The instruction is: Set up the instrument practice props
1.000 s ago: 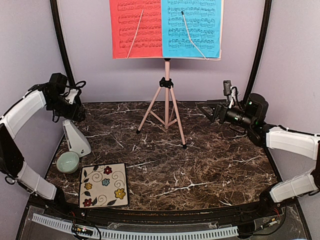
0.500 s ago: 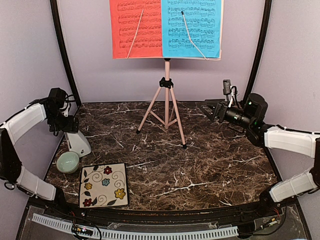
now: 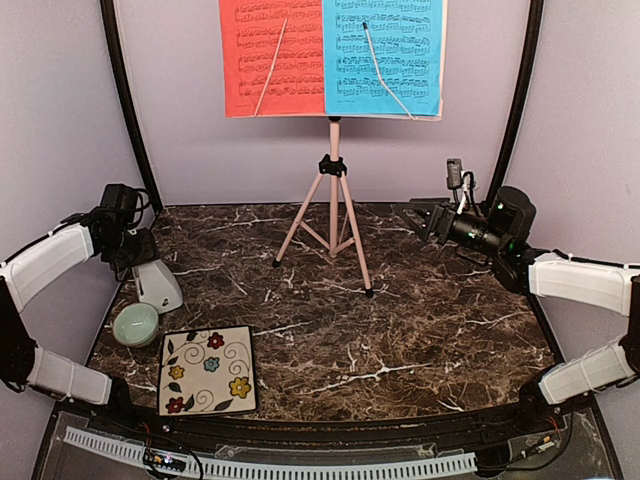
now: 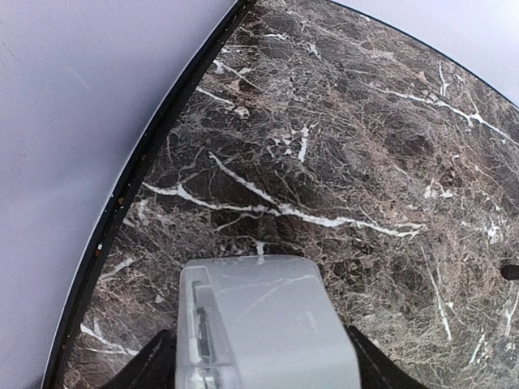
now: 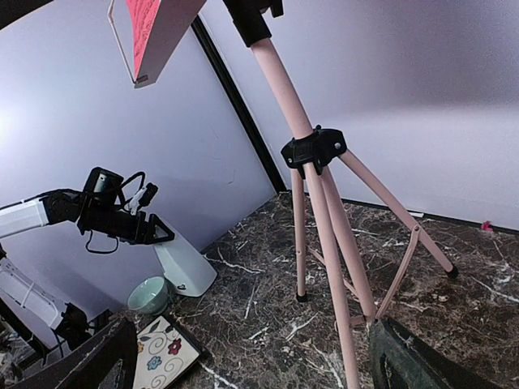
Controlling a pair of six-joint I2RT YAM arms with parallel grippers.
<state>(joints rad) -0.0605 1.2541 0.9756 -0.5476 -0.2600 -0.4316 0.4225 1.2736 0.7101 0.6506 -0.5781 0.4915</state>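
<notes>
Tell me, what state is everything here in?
Music stand, upright, legs spread.
Red sheet, displayed on the stand's desk.
Blue sheet, beside it, likewise.
Metronome, standing upright.
Green bowl, upright, empty.
Floral tile, lying flat.
Left pincer, astride the metronome's top; grip unclear.
Right pincer, open, empty.

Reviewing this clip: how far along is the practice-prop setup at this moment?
Done: the music stand stands upright, with the red sheet and blue sheet side by side on its desk. In hand: the left claw straddles the top of the white metronome; whether it grips is unclear. Left: probably moving the metronome into place. The right claw is open and empty beside the stand.
</notes>
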